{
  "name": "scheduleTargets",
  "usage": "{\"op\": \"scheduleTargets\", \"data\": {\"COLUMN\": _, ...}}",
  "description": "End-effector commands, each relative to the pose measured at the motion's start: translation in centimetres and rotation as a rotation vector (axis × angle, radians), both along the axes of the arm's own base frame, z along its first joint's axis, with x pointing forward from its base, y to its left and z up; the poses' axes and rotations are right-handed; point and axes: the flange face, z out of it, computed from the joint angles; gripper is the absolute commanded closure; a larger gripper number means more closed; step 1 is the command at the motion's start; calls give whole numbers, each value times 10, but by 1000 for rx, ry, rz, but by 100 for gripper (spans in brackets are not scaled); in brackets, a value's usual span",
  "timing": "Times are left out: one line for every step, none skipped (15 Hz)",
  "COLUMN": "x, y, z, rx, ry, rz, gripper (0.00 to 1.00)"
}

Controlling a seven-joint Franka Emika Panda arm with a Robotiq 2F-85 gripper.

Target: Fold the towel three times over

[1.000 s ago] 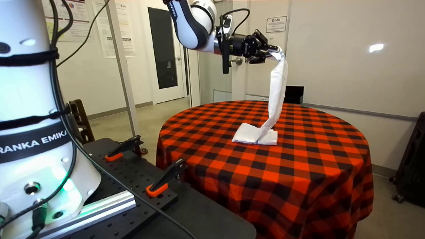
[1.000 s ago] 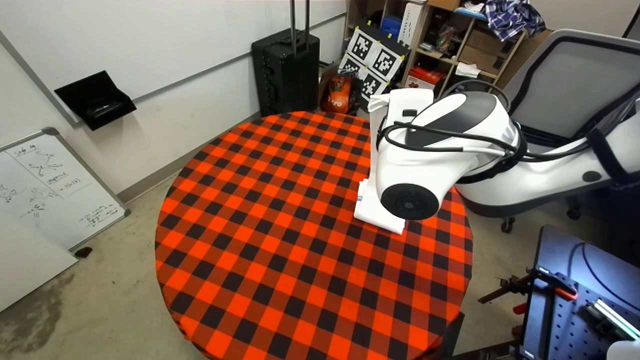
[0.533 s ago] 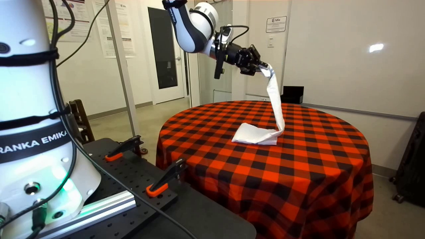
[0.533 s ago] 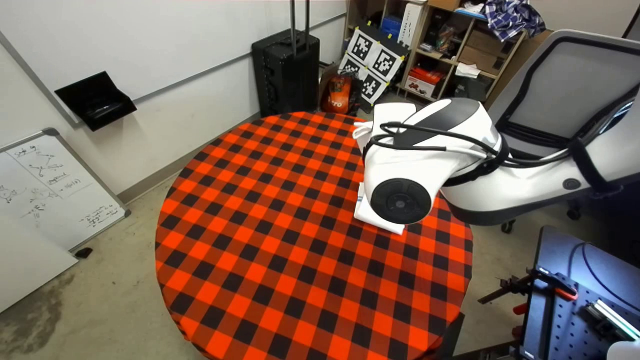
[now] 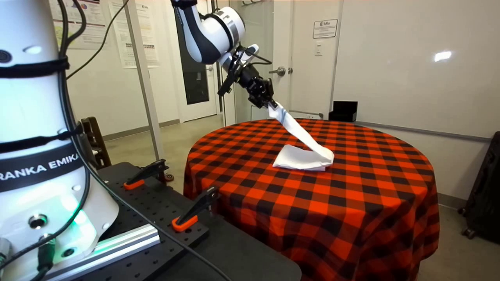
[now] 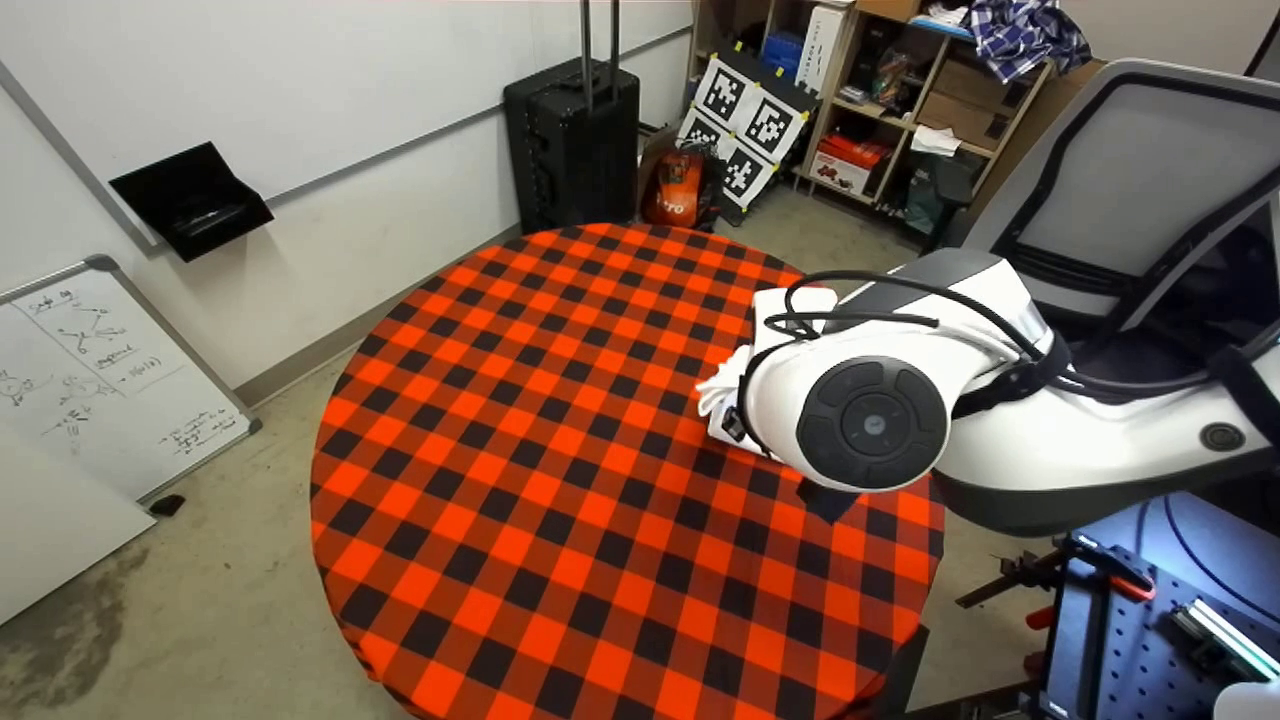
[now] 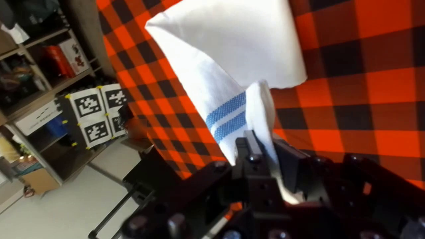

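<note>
- The round bench (image 6: 560, 420) shows in both exterior views, dressed in a red-and-black checked tablecloth (image 5: 375, 195) that drapes over the bench's edge
- The white arm (image 5: 213, 37) has its base near the bench and its upper part bent down over the bench's top
- A chair (image 6: 1130, 180) with a grey mesh back stands near the bench, in an exterior view
- A black case (image 6: 570, 150) with a tall handle stands just beyond the bench's rim
- A board (image 6: 745, 130) of black-and-white square markers stands tilted, also beyond the bench's rim
- The towel (image 5: 299, 131), long and white, is partly on the bench and partly above it: a folded part lies flat on the bench's top, and from a bend at one side a narrow strip slants up off the bench
- The claw (image 7: 267, 146) hangs above the bench, apart from it and pointing down at a slant, its fingers closed around the raised end of the towel
- Two blue bands (image 7: 227, 107) cross the towel's raised strip above the bench, near the pinched end
</note>
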Motion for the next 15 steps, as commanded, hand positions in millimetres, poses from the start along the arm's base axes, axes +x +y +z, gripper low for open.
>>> {"op": "scheduleTargets", "data": {"x": -27, "y": -1, "z": 7, "rx": 166, "ry": 71, "rz": -34, "gripper": 98}}
{"op": "scheduleTargets", "data": {"x": -32, "y": 1, "z": 7, "rx": 203, "ry": 88, "rz": -48, "gripper": 98}}
{"op": "scheduleTargets", "data": {"x": -39, "y": 4, "z": 7, "rx": 244, "ry": 106, "rz": -53, "gripper": 98}}
{"op": "scheduleTargets", "data": {"x": -45, "y": 8, "z": 6, "rx": 272, "ry": 124, "rz": -56, "gripper": 98}}
{"op": "scheduleTargets", "data": {"x": -50, "y": 11, "z": 4, "rx": 299, "ry": 142, "rz": -59, "gripper": 98}}
{"op": "scheduleTargets", "data": {"x": -56, "y": 13, "z": 1, "rx": 328, "ry": 166, "rz": -70, "gripper": 98}}
{"op": "scheduleTargets", "data": {"x": -61, "y": 13, "z": -3, "rx": 349, "ry": 188, "rz": -83, "gripper": 98}}
{"op": "scheduleTargets", "data": {"x": -65, "y": 14, "z": -7, "rx": 362, "ry": 207, "rz": -96, "gripper": 98}}
{"op": "scheduleTargets", "data": {"x": -69, "y": 13, "z": -10, "rx": 375, "ry": 226, "rz": -111, "gripper": 98}}
{"op": "scheduleTargets", "data": {"x": -71, "y": 10, "z": -12, "rx": 379, "ry": 238, "rz": -127, "gripper": 98}}
{"op": "scheduleTargets", "data": {"x": -71, "y": 7, "z": -13, "rx": 383, "ry": 246, "rz": -143, "gripper": 98}}
{"op": "scheduleTargets", "data": {"x": -69, "y": 1, "z": -12, "rx": 388, "ry": 247, "rz": -161, "gripper": 98}}
{"op": "scheduleTargets", "data": {"x": -66, "y": -5, "z": -10, "rx": 394, "ry": 243, "rz": -179, "gripper": 98}}
{"op": "scheduleTargets", "data": {"x": -60, "y": -12, "z": -7, "rx": 403, "ry": 238, "rz": -196, "gripper": 98}}
{"op": "scheduleTargets", "data": {"x": -54, "y": -20, "z": -1, "rx": 415, "ry": 226, "rz": -215, "gripper": 98}}
